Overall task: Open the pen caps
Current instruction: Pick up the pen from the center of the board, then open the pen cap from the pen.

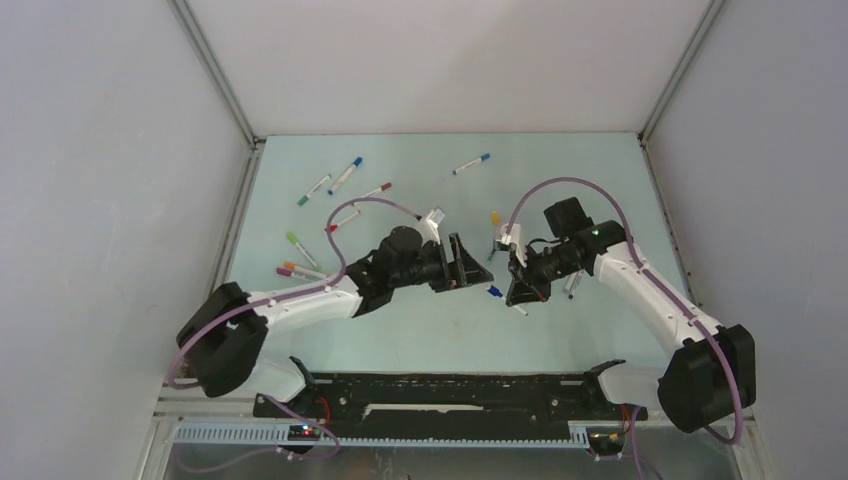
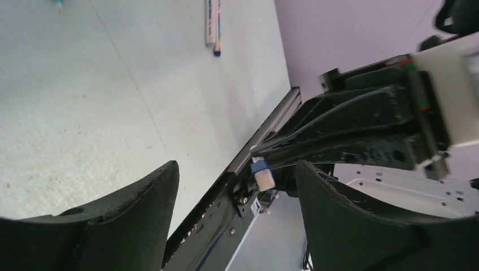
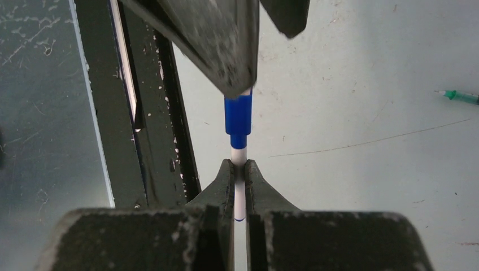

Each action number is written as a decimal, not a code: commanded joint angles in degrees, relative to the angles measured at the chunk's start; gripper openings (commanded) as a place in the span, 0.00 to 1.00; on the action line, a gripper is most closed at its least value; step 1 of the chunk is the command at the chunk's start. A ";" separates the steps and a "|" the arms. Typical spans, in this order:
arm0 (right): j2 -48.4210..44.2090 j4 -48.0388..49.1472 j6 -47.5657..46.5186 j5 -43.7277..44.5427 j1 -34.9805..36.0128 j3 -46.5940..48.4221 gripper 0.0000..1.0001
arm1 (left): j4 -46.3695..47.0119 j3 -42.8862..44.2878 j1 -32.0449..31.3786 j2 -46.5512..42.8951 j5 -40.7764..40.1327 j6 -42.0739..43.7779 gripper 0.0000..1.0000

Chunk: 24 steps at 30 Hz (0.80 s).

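Two robot arms meet over the middle of a pale green tabletop [image 1: 420, 335], seen from above. The right tool [image 3: 239, 165] is clamped tight on a white pen barrel [image 3: 239, 153], holding the pen in the air well above the tabletop. The pen's blue cap [image 3: 238, 116] is on the barrel and points left toward the other arm. The left tool [image 2: 236, 169] is open, with one black finger on each side of the capped end. In the left wrist view there is a clear gap between the cap and each finger. Several capped pens [image 1: 345, 175] lie scattered at the far left of the tabletop, well apart from the arms. A yellow cap [image 1: 495, 217] lies just beyond the right tool.
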 commanded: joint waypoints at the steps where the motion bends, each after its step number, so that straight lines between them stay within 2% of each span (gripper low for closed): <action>1: 0.19 0.47 -0.81 1.44 1.03 0.00 0.00 | 3.11 4.26 -1.33 3.04 4.66 -1.42 0.76; 9: 0.35 1.08 -0.23 2.50 1.30 -0.01 0.00 | 4.44 6.04 -2.53 6.27 7.38 -1.79 0.65; 15: 0.42 1.16 -0.14 2.59 1.34 -0.03 0.00 | 5.58 6.28 -2.91 7.96 8.99 -2.59 0.52; 24: 0.84 1.00 -0.32 2.59 1.70 -0.01 0.00 | 6.06 7.20 -3.46 9.63 10.41 -2.65 0.38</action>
